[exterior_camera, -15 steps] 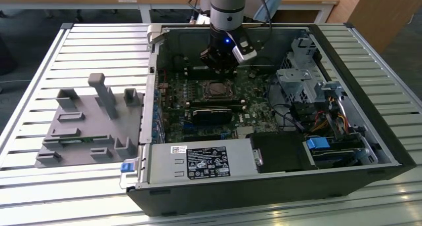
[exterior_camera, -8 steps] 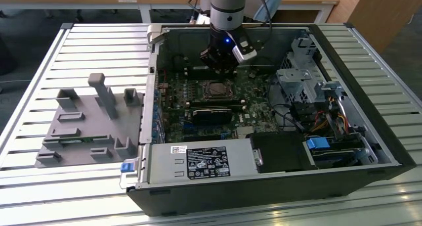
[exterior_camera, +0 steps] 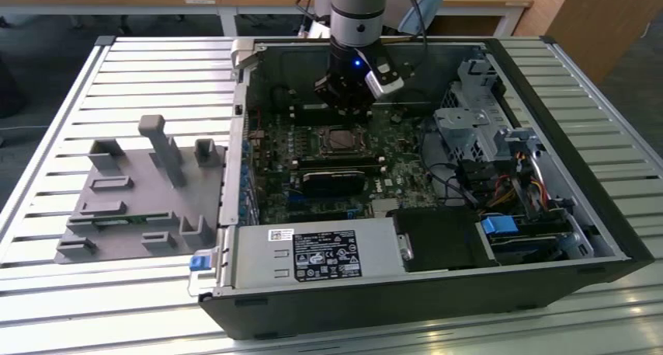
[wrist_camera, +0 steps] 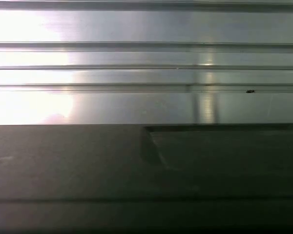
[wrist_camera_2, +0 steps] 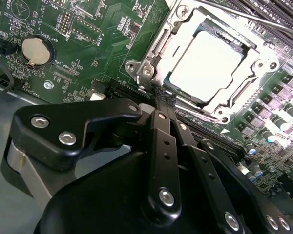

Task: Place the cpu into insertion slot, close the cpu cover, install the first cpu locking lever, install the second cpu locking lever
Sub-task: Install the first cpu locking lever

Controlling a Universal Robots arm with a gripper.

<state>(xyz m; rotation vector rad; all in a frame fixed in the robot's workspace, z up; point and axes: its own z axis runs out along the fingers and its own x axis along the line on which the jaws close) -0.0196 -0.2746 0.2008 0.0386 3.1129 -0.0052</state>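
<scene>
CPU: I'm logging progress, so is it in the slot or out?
In. The cpu lies flat inside the slot, with the cover framing its face in the second wrist view.

In the second wrist view, the gripper's (wrist_camera_2: 162, 97) black linkage hides the lower edge of the cpu cover (wrist_camera_2: 158, 48); lower frame cuts off the gripper body.
</scene>
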